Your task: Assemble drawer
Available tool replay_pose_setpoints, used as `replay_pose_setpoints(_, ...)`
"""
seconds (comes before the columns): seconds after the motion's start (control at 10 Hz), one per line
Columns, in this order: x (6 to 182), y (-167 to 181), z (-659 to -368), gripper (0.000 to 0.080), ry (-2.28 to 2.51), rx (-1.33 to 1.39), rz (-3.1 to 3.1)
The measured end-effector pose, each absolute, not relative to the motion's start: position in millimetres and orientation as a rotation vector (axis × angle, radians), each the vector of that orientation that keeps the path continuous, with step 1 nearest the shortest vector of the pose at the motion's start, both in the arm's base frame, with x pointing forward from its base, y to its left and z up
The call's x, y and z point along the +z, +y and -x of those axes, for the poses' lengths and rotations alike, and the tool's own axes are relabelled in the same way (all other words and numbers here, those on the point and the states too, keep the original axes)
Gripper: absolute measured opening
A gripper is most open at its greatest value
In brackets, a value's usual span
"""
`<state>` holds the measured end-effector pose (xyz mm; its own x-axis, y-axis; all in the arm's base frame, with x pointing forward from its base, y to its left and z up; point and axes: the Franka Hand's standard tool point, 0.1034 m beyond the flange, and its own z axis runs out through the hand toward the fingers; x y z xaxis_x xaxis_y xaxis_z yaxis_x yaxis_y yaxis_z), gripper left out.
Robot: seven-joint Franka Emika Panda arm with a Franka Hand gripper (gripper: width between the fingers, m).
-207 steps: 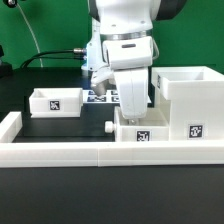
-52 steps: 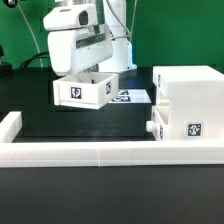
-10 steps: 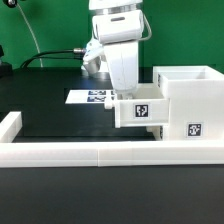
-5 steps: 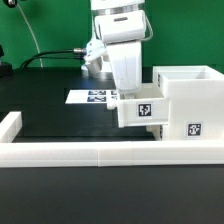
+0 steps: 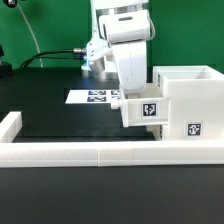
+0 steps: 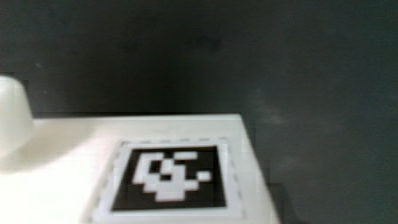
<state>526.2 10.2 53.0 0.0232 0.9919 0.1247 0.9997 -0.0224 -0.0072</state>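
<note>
Now the housing [image 5: 187,103] stands on the bench [image 5: 60,120] against the low wall [image 5: 70,151], just beyond the fingers on the exterior view's right. Its lower slot looks already filled. The second tray [image 5: 144,108] hangs at the upper slot's mouth, partly entered, tag facing outward, with the gripper [image 5: 133,93] directly above it. The fingers appear clenched on the tray's rim, though their tips are hidden behind it. The wrist view shows only a tagged white face [image 6: 169,170] close beneath them. Judged from this, the step in hand is releasing the tray where it sits.
</note>
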Motion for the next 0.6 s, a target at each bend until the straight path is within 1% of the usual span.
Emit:
replay_pose_setpoints(0.3, 54.1, 13.8, -529.5, 0.0044, -2.160, -0.115, 2.152)
replay_pose_setpoints(0.4, 54.0, 13.2, -529.3, 0.0119, -2.159, -0.116, 2.154)
replay_pose_setpoints(0.5, 53.9, 13.1, -529.3, 0.0119, -2.158, -0.115, 2.154)
replay_pose_setpoints(0.6, 53.9, 13.0, -529.3, 0.0256, -2.158, -0.115, 2.155)
